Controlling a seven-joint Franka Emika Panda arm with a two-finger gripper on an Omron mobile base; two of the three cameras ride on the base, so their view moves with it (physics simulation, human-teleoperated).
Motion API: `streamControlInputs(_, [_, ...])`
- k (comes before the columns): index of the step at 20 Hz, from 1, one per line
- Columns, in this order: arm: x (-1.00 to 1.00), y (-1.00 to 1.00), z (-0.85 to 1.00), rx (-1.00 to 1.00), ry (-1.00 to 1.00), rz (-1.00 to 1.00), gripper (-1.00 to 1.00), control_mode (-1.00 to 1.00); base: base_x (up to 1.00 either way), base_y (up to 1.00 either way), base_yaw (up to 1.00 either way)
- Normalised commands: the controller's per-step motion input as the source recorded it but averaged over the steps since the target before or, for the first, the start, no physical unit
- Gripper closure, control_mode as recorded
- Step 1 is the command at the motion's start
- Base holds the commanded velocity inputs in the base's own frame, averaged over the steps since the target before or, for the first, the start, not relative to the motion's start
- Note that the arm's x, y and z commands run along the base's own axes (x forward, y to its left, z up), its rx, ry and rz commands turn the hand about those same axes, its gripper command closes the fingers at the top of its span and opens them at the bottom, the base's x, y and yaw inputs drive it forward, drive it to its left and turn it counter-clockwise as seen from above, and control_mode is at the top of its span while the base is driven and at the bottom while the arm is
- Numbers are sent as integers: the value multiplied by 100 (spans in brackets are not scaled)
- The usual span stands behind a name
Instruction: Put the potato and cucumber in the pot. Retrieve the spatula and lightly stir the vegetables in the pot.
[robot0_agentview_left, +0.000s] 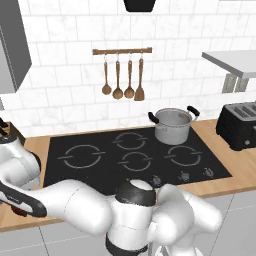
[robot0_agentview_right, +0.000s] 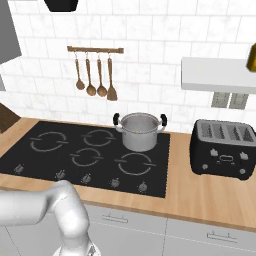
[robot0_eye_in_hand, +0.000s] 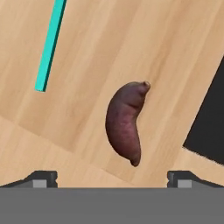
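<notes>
My gripper (robot0_eye_in_hand: 113, 179) is open and hangs above the wooden counter. The dark reddish-brown pointed potato (robot0_eye_in_hand: 126, 123) lies on the wood between and just beyond the two fingertips, untouched. The cucumber is out of view. The silver pot (robot0_agentview_left: 173, 126) (robot0_agentview_right: 139, 132) with black side handles stands on the back right burner of the cooktop; what it holds is too small to make out. The wooden spatula (robot0_agentview_left: 139, 91) (robot0_agentview_right: 112, 92) hangs rightmost on the wall rail, beside three round wooden spoons (robot0_agentview_left: 118, 90).
The black cooktop (robot0_agentview_left: 100, 167) (robot0_agentview_right: 45, 162) fills the middle of the counter, and its corner (robot0_eye_in_hand: 211, 127) shows right of the potato. A black toaster (robot0_agentview_left: 239, 125) (robot0_agentview_right: 224, 147) stands at the right. A teal strip (robot0_eye_in_hand: 49, 46) lies on the wood.
</notes>
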Motion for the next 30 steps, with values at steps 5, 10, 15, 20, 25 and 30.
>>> streamControlInputs(5, [0, 0, -61, 0, -1, 0, -100, -100, 0, 0, 0])
streamControlInputs(10, [21, 6, -48, 0, -4, 0, -100, -100, 0, 0, 0])
streamControlInputs(15, [12, 1, -39, 0, -5, 0, -100, -100, 0, 0, 0])
streamControlInputs(20, [0, 13, -45, 0, 0, 0, 100, -100, 0, 0, 0])
streamControlInputs(25, [-6, -1, -10, 0, 0, 0, 100, -100, 0, 0, 0])
streamControlInputs(30, [-37, -34, 7, 0, -2, 0, 100, -100, 0, 0, 0])
